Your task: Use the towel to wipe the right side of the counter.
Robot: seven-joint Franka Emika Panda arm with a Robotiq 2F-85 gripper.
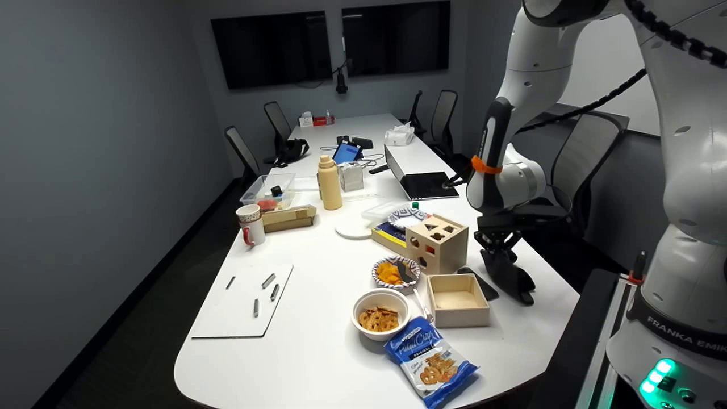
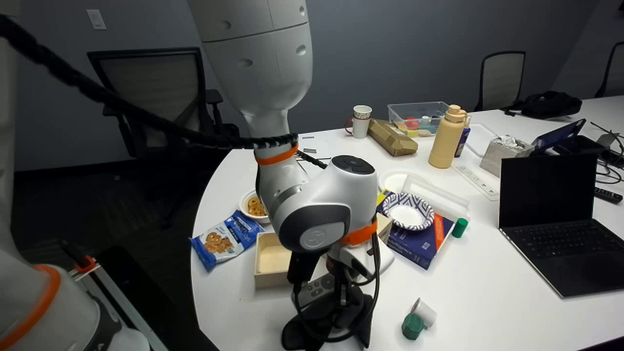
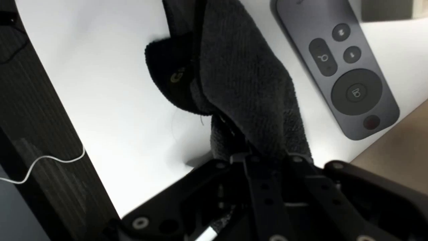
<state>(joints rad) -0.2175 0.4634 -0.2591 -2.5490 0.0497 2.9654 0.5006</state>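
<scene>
The towel (image 3: 244,73) is dark grey, with a black tag on one edge. It hangs bunched from my gripper onto the white counter (image 3: 113,107) in the wrist view. In both exterior views the towel (image 1: 508,278) (image 2: 307,324) hangs under my gripper (image 1: 500,241) and touches the counter (image 1: 318,352) near its edge on the robot's side. My gripper (image 3: 267,160) is shut on the towel, whose folds come out between and around the fingers. The fingertips are partly hidden by the cloth.
A grey remote (image 3: 337,67) lies close beside the towel. An open wooden box (image 1: 463,319) and a shape-sorter cube (image 1: 437,247) stand nearby. A chip bag (image 1: 429,360), two snack bowls (image 1: 380,332) (image 1: 377,284), a laptop (image 2: 546,195) and a green piece (image 2: 413,326) are also on the counter.
</scene>
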